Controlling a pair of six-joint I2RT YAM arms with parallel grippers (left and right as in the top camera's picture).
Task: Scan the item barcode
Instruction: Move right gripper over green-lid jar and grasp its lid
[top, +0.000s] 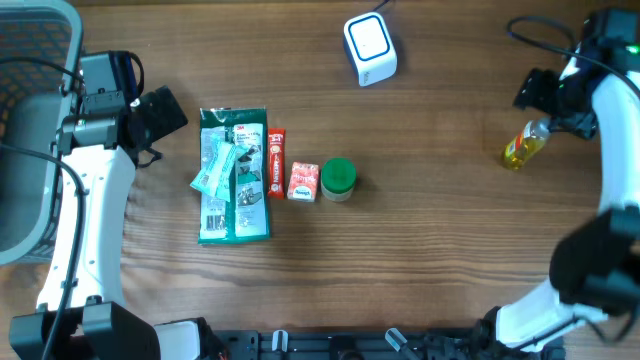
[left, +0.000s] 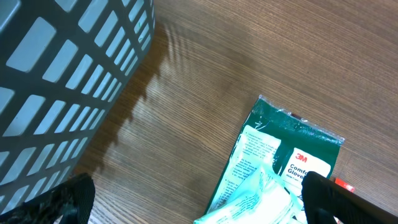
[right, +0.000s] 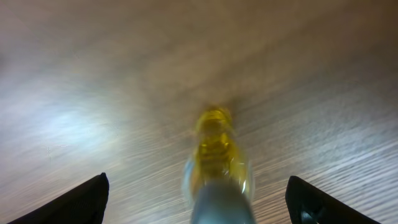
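Standing on the table at the right, the bottle (yellow liquid, clear cap end) points its neck straight up. The right gripper stands wide, a finger on either side of the bottle, neither touching it in the wrist view, so it holds nothing. The left gripper is also wide and empty, hovering between the basket and the glove pack at the left.

The scanner sits far and centre, well apart from the bottle, so I judge the scan is not yet done. The risks from here:

- The bottle is round and may tip over when touched, spoiling a grasp.
- A pinch on the narrow neck could let the heavy end swing or slip.
- The barcode is not visible, so it may face away from the scanner.
- The wrist view is blurred, which makes aiming uncertain.
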